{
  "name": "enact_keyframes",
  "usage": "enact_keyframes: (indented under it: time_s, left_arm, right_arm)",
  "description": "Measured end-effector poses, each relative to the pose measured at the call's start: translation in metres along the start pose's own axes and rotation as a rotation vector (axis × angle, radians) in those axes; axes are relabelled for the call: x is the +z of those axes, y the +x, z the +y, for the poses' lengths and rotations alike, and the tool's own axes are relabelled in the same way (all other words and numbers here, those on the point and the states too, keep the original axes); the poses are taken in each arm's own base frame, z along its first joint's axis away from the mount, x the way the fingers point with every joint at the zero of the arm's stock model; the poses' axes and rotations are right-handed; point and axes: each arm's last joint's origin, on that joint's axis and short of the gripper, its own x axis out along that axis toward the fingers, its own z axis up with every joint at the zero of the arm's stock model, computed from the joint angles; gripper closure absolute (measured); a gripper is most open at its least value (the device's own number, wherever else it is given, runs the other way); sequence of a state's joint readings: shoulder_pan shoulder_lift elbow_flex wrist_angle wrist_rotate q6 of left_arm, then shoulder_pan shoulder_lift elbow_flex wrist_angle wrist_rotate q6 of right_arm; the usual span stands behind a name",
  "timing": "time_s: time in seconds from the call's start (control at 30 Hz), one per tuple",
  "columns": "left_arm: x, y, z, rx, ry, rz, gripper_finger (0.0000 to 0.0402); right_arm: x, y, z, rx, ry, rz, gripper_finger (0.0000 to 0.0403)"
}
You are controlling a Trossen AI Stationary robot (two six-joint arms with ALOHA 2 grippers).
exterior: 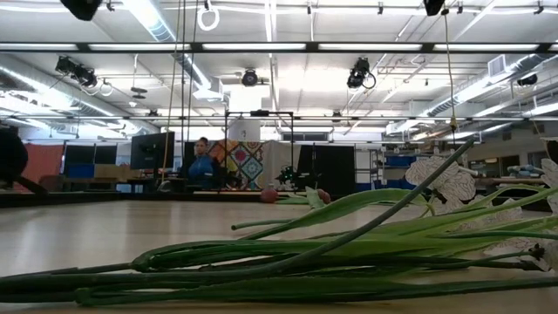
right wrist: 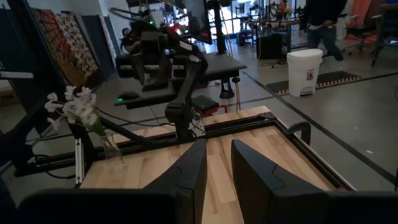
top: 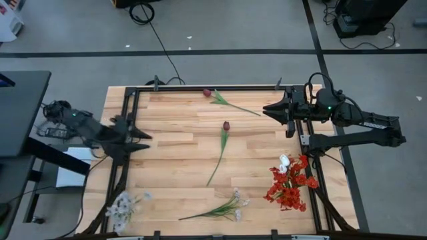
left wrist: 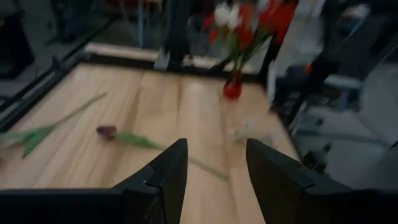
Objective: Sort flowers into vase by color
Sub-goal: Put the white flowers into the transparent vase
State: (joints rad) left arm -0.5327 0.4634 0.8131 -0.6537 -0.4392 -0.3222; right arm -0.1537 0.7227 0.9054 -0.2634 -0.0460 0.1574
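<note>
Two maroon tulips lie flat on the table: one (top: 226, 125) in the middle with its stem running toward the near edge, one (top: 207, 93) by the far edge. A white blossom spray (top: 230, 207) lies along the near edge, and its green stems (exterior: 288, 253) fill the low view. A vase of white blossoms (top: 123, 207) stands at the near left corner. A vase with red blooms and a white tulip (top: 290, 183) stands at the near right. My left gripper (top: 147, 142) hovers open over the left edge. My right gripper (top: 267, 109) hovers open near the far right.
A black metal frame (top: 127, 120) runs around the wooden table. In the left wrist view the middle tulip (left wrist: 106, 131) lies ahead of the fingers, with the red vase (left wrist: 233, 90) beyond it. A person (exterior: 202, 161) sits in the room behind the table.
</note>
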Motion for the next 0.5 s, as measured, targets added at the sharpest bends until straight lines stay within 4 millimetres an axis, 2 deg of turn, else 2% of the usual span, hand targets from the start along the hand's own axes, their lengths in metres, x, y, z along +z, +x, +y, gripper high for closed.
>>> enact_keyframes:
  time_s: [0.2, 0.4, 0.5]
  left_arm:
    - [0.001, 0.061, -0.005, 0.095, -0.008, 0.138, 0.0232]
    - [-0.001, 0.134, 0.014, 0.055, -0.110, 0.229, 0.0232]
    - [-0.007, 0.163, 0.021, 0.049, -0.077, 0.247, 0.0232]
  right_arm:
    - [0.000, 0.000, 0.000, 0.000, 0.000, 0.000, 0.0320]
    - [0.000, 0.000, 0.000, 0.000, 0.000, 0.000, 0.0320]
    - [0.000, 0.000, 0.000, 0.000, 0.000, 0.000, 0.0320]
